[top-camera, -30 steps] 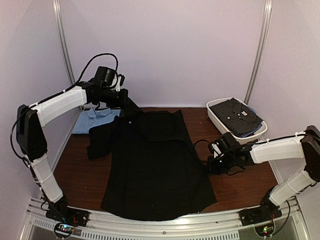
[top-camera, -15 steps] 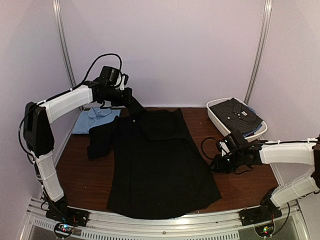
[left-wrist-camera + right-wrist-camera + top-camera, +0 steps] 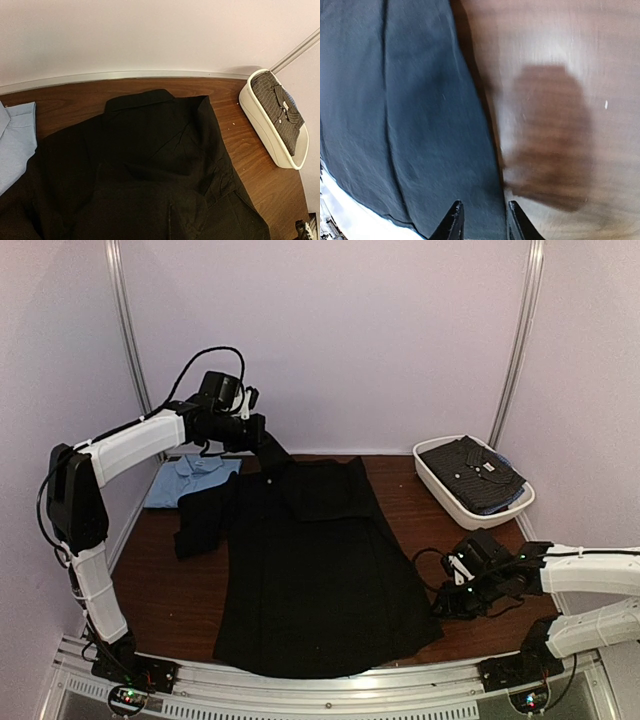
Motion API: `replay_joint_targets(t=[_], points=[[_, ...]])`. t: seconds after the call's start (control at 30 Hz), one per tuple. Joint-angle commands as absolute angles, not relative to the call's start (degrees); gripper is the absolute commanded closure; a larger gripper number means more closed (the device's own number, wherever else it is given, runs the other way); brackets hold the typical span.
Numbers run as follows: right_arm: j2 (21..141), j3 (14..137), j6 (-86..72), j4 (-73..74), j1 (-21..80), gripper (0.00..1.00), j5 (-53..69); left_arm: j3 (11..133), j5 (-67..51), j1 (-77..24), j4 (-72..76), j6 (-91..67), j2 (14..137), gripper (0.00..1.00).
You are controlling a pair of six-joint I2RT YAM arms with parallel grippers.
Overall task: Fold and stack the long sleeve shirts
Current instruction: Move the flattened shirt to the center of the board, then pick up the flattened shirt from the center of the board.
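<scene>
A plain black long sleeve shirt (image 3: 310, 570) lies spread across the middle of the table. Its far left corner is lifted in a strip up to my left gripper (image 3: 258, 435), which is shut on that cloth. In the left wrist view the black shirt (image 3: 150, 150) fills the lower frame and hides the fingers. My right gripper (image 3: 448, 600) hovers low at the shirt's near right edge. Its jaws stand open (image 3: 482, 222) over the dark cloth (image 3: 420, 125), holding nothing. A light blue shirt (image 3: 190, 478) lies at the far left, partly under the black one.
A white oval tub (image 3: 440, 485) at the far right holds a folded dark striped shirt (image 3: 472, 468). The tub (image 3: 260, 125) also shows in the left wrist view. Bare wooden table (image 3: 160, 580) flanks the shirt, and a metal rail (image 3: 330, 692) runs along the near edge.
My right gripper has opened, let go of the shirt's right edge and drawn back toward the near right. The left gripper shifted slightly right, still holding the cloth.
</scene>
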State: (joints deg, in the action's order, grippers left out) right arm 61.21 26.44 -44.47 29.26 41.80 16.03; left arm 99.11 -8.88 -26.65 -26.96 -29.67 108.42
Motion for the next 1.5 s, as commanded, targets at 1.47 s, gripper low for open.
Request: replay_joint_targets(t=[1.47], points=[[55.47,32.30,-49.90,28.98,52.21,1.00,14.19,106.46,-9.02,-24.17,-21.80,-29.01,108.63,1.00]])
